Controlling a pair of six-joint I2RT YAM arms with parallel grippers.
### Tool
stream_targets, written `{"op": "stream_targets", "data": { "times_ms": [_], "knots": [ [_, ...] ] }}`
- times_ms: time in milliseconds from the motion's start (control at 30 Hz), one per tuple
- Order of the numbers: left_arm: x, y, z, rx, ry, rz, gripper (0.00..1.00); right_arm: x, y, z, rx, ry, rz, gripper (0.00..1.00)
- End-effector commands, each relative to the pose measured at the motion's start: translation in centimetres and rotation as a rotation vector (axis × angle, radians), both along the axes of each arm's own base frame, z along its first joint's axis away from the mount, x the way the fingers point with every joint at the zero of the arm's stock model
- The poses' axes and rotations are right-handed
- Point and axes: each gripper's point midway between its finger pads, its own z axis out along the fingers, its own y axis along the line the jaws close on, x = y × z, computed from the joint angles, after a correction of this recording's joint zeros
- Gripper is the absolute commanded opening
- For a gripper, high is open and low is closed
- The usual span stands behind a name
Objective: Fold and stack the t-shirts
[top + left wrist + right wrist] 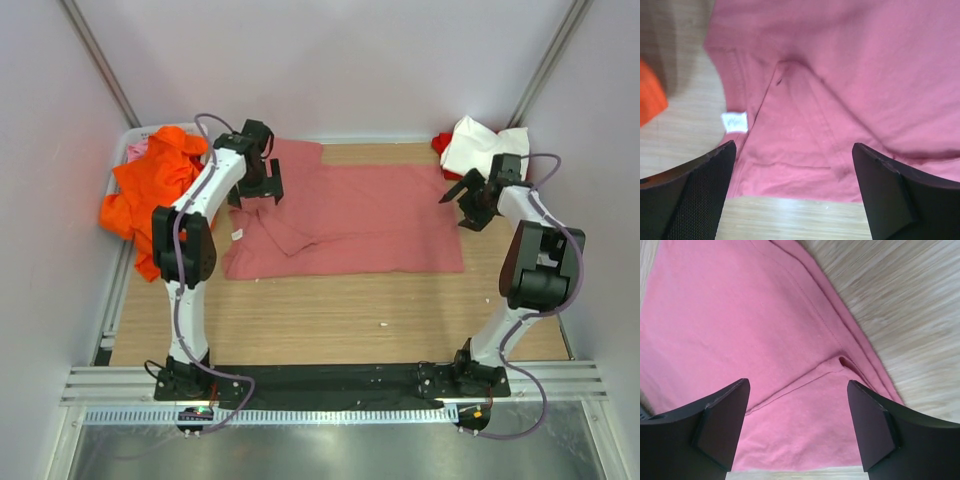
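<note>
A dusty salmon-pink t-shirt [350, 215] lies spread across the middle of the table, folded over on itself with a white label at its left edge. My left gripper [262, 186] hovers open over its upper left part, with pink cloth [805, 150] below and nothing between the fingers. My right gripper [470, 203] hangs open above the shirt's right edge; the cloth [790, 390] lies flat beneath it. A bright orange t-shirt [150, 190] is heaped at the left edge. A white t-shirt [480, 145] sits crumpled at the back right on a red one [440, 143].
A lighter pink cloth [137, 150] peeks out behind the orange heap. Bare wooden tabletop [340, 320] runs in front of the pink shirt down to the arm bases. Walls and slanted frame bars close in the back and sides.
</note>
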Motion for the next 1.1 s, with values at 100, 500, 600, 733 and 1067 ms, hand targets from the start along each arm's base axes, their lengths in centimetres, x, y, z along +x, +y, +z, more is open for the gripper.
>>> {"op": "stream_targets", "data": {
  "times_ms": [100, 500, 600, 733, 1067],
  "knots": [
    [-5.7, -0.2, 8.1, -0.045, -0.212, 0.044, 1.00, -4.8, -1.2, 4.3, -0.218, -0.071, -0.026, 0.87],
    [-15.1, 0.0, -0.3, -0.292, -0.210, 0.251, 1.00, -13.1, 1.2, -2.2, -0.151, 0.053, -0.018, 0.85],
    [-16.1, 1.0, -1.6, -0.292, -0.238, 0.292, 1.00, -13.3, 0.8, -2.9, -0.149, 0.071, -0.030, 0.83],
    [-16.6, 3.0, -2.7, -0.225, -0.278, 0.355, 1.00, -13.2, 0.0, -4.4, -0.161, 0.106, -0.057, 0.78],
    [-16.0, 5.0, -5.1, -0.170, -0.273, 0.414, 1.00, -13.5, -1.2, -7.1, -0.148, 0.150, -0.112, 0.37]
  ]
}}
